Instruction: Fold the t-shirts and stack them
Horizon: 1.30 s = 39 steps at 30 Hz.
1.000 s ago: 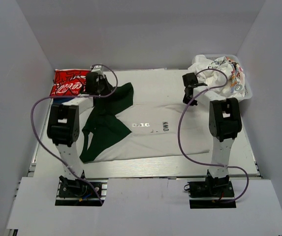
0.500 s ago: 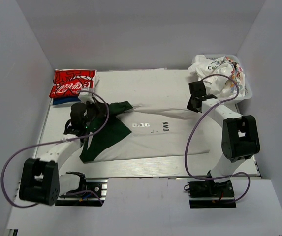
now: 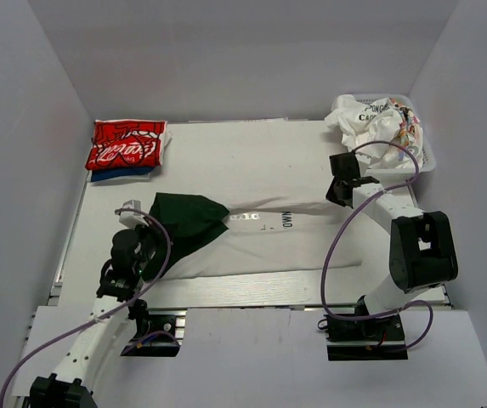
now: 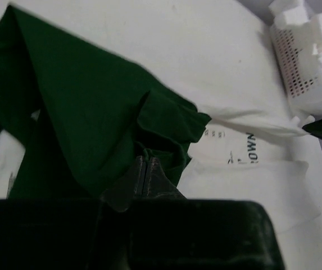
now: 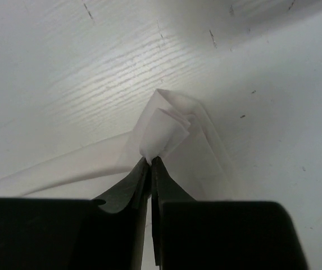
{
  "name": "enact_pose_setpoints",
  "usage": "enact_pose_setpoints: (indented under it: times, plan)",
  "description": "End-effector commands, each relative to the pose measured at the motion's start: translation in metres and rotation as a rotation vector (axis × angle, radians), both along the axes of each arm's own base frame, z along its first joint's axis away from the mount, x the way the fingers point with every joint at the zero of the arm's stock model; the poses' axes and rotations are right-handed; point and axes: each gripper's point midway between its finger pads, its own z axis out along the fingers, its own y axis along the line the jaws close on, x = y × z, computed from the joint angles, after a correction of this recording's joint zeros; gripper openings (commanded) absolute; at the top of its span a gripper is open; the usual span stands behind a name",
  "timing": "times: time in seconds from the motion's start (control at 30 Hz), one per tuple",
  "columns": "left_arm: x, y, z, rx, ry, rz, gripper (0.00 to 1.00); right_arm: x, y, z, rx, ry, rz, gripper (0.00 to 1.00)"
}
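- Basket point(image 4: 298, 79), one, far right corner: crumpled white printed cloth point(image 3: 370, 119) heaped inside, number of pieces unclear.
- Off-white shirt point(image 3: 260, 246), one: spread mid-table point(image 3: 251, 149), near hem close to the near edge.
- Its green sleeves and shoulders: at the left end.
- Red shirt point(image 3: 127, 143), one: folded, far left corner.
- Left gripper point(image 4: 144, 163): jaws pressed together, pinching green cloth.
- Right gripper point(image 5: 150, 163): jaws pinching a fold of the off-white shirt.

Soft, even light up top, sharp picture; glare streaks the table point(image 5: 93, 62) under the right wrist, and the green cloth blurs into shadow near the left lens.
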Motion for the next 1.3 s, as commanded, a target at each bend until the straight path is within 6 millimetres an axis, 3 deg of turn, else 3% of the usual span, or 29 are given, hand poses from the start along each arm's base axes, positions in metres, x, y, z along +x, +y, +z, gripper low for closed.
enact_pose_setpoints:
  times: [0.0,0.1,0.13,0.17,0.2,0.23,0.3,0.37,0.4,0.47,0.5,0.57,0.6,0.67,0.7,0.77,0.9,1.07,1.17,1.27]
  plan:
    - [-0.023,0.003,-0.037,-0.034,0.192,0.028,0.00,-0.016,-0.010,-0.008,0.001,0.016,-0.070,0.10]
    - [-0.036,0.009,-0.043,-0.047,0.286,0.079,0.00,-0.031,-0.020,-0.012,-0.011,0.028,-0.137,0.25]
    - [-0.039,0.012,-0.044,-0.051,0.314,0.096,0.06,-0.043,-0.029,-0.017,-0.048,0.061,-0.167,0.36]
    - [-0.042,0.014,-0.043,-0.052,0.329,0.115,0.20,-0.047,-0.031,-0.013,-0.048,0.055,-0.180,0.66]
    - [-0.047,0.017,-0.042,-0.039,0.362,0.127,0.61,-0.050,-0.035,-0.012,-0.045,0.052,-0.216,0.74]
    - [-0.050,0.020,-0.036,-0.032,0.377,0.137,0.70,-0.053,-0.038,-0.007,-0.059,0.054,-0.225,0.85]
    - [-0.050,0.017,-0.031,-0.051,0.374,0.129,0.80,-0.053,-0.036,0.002,-0.053,0.039,-0.220,0.89]
    - [-0.047,0.015,-0.022,-0.093,0.366,0.139,0.84,-0.050,-0.031,0.018,-0.019,-0.003,-0.203,0.91]
    - [-0.041,0.012,-0.012,-0.106,0.334,0.126,1.00,-0.050,-0.028,0.020,-0.012,-0.008,-0.191,0.91]
    - [-0.032,0.009,-0.003,-0.096,0.292,0.104,1.00,-0.045,-0.020,0.039,0.034,-0.071,-0.143,0.91]
    - [-0.020,0.005,0.011,-0.100,0.221,0.082,1.00,-0.042,-0.016,0.042,0.034,-0.096,-0.096,0.91]
    - [-0.006,-0.005,0.010,-0.065,0.227,0.012,1.00,-0.041,0.005,0.043,0.117,-0.117,0.002,0.91]
    - [0.002,-0.010,0.012,-0.055,0.225,-0.011,1.00,-0.031,0.014,0.052,0.150,-0.184,0.038,0.91]
    - [0.021,-0.026,0.026,-0.041,0.200,-0.101,1.00,-0.027,0.036,0.054,0.216,-0.194,0.143,0.91]
    - [0.031,-0.032,0.004,-0.037,0.284,-0.118,1.00,-0.028,0.045,0.053,0.241,-0.187,0.191,0.91]
    - [0.048,-0.047,0.006,-0.035,0.278,-0.167,1.00,-0.028,0.054,0.047,0.266,-0.163,0.227,0.91]
    - [0.067,-0.052,-0.031,0.021,0.387,-0.152,1.00,-0.026,0.058,0.039,0.277,-0.144,0.238,0.91]
    - [0.046,-0.080,-0.052,0.026,0.442,-0.268,1.00,-0.027,0.059,0.033,0.291,-0.130,0.227,0.91]
    - [0.024,-0.106,-0.050,0.007,0.438,-0.390,1.00,-0.026,0.064,0.033,0.310,-0.127,0.247,0.91]
    - [-0.013,-0.136,-0.042,-0.001,0.430,-0.583,1.00,-0.026,0.064,0.034,0.313,-0.131,0.248,0.91]
